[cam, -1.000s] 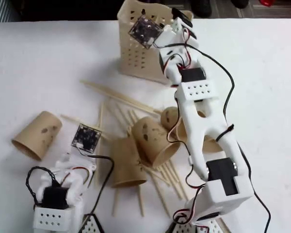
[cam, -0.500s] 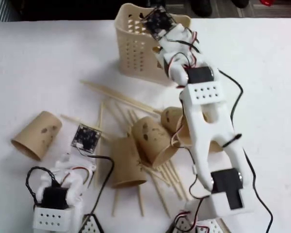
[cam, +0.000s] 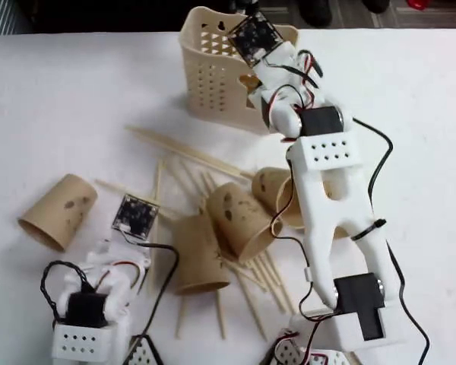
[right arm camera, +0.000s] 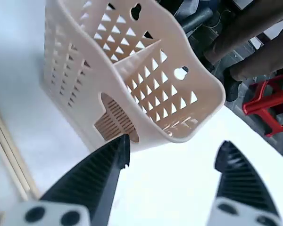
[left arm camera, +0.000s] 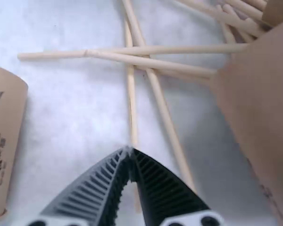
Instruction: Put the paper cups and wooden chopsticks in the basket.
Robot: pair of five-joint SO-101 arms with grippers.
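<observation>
The cream perforated basket (cam: 213,76) stands at the back of the table, and its own slotted inside (right arm camera: 114,123) shows through a hole in its wall. My right gripper (right arm camera: 175,141) hangs open and empty at the basket's right side (cam: 252,76). Several paper cups lie on their sides: one at the left (cam: 58,211), two in the middle (cam: 196,255) (cam: 242,219), one partly under the right arm (cam: 267,185). Wooden chopsticks (cam: 186,152) lie scattered among them. My left gripper (left arm camera: 131,153) is shut, just above crossed chopsticks (left arm camera: 146,61), with a cup (left arm camera: 259,108) beside it.
The right arm (cam: 327,205) stretches from the front right corner across the cups to the basket. The left arm's base (cam: 83,319) sits at the front left. White tabletop (cam: 76,91) lies open at the back left and far right.
The right arm's wrist swung to the right, from over the basket's right rear to beside its right front corner. The basket shifted slightly left. The left arm kept still.
</observation>
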